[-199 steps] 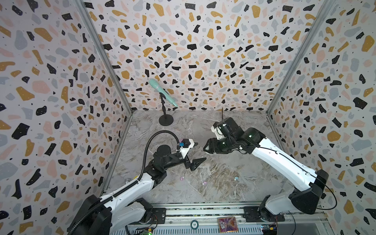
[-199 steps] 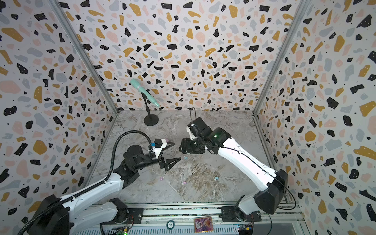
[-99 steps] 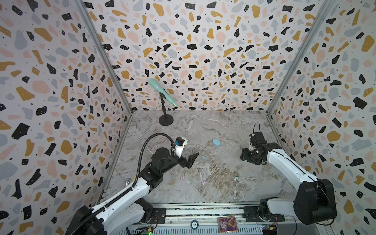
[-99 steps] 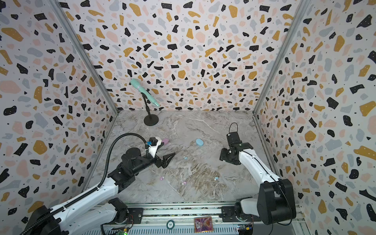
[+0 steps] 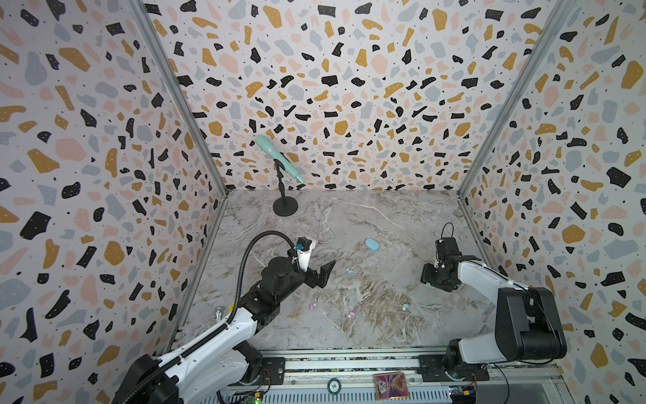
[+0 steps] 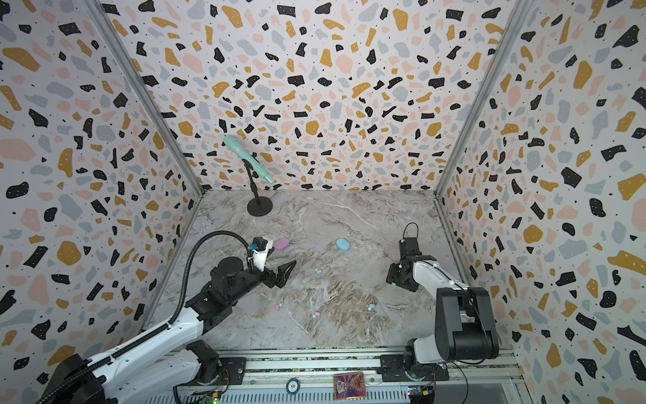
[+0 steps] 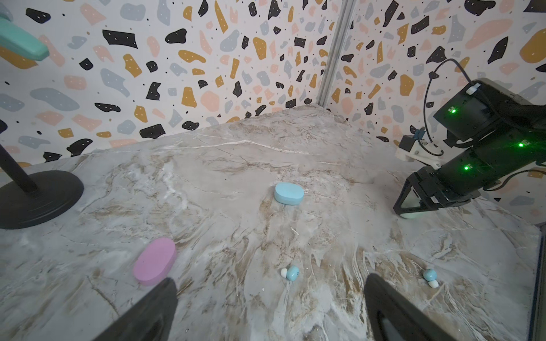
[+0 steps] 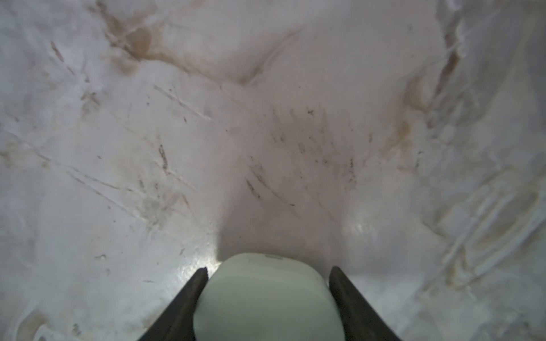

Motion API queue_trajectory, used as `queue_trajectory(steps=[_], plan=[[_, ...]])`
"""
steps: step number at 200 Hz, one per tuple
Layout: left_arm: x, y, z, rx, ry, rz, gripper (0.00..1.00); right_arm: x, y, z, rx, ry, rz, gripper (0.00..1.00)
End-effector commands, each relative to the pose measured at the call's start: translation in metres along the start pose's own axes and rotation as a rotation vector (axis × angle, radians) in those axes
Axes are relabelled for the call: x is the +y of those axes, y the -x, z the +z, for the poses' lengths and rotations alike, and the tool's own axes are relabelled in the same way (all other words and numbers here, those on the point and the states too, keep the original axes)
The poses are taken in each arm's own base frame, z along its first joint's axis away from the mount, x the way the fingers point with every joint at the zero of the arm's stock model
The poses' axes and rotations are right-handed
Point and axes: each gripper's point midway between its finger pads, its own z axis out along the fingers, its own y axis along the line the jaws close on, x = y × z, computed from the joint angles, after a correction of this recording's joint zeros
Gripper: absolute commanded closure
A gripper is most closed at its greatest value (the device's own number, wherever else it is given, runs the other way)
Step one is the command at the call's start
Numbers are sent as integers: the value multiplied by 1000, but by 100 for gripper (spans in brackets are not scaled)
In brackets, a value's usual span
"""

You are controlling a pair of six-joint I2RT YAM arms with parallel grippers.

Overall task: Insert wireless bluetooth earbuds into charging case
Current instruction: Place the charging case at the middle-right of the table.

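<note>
My right gripper point(image 8: 269, 270) is shut on a mint-white charging case point(image 8: 266, 298), low over the marble floor at the right point(image 5: 428, 280). My left gripper point(image 7: 270, 282) hangs open and empty at centre-left point(image 5: 321, 274). A light blue earbud point(image 7: 291, 273) lies just ahead of it, and another blue earbud point(image 7: 430, 276) lies farther right. Two pink earbuds point(image 5: 312, 306) point(image 5: 351, 314) lie nearer the front. The closed blue case point(image 5: 372, 245) sits mid-floor. The closed pink case point(image 6: 281, 244) lies beside the left wrist camera.
A mint microphone point(image 5: 279, 164) on a black stand with a round base point(image 5: 285, 206) stands at the back left. Terrazzo-patterned walls enclose three sides. A poker chip point(image 5: 334, 385) and a card point(image 5: 390, 384) lie on the front rail.
The two grippers, close together at mid-floor a second ago, have parted. My right arm has swung back to the right and lowered with the case. My left arm has drawn back slightly.
</note>
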Motion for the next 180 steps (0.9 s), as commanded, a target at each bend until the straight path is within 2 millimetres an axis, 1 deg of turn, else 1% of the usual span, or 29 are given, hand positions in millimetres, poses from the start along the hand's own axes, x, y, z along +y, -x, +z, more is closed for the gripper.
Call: queue_trajectory(steps=[1,17,38,59,78,99,116,143,180], plan=[[4,8,-2,-35,18,-1,0,-2,0,5,-7,-7,15,42],[6,9,-3,-39,23,-2,0,-3,-4,7,6,-8,18,36],[9,11,-5,-46,32,-7,0,-2,-2,1,1,-1,21,27],[12,13,-7,-54,45,-16,0,4,6,-15,-22,15,14,22],[15,14,-6,-56,51,-24,0,17,18,-36,-60,30,-7,18],[17,15,-5,-62,56,-31,0,47,32,-55,-97,74,-57,16],[19,16,-3,-65,57,-32,0,78,40,-60,-101,108,-119,16],[21,15,0,-63,55,-38,0,127,58,-57,-123,159,-210,17],[22,14,1,-61,55,-41,0,185,92,-44,-149,274,-266,22]])
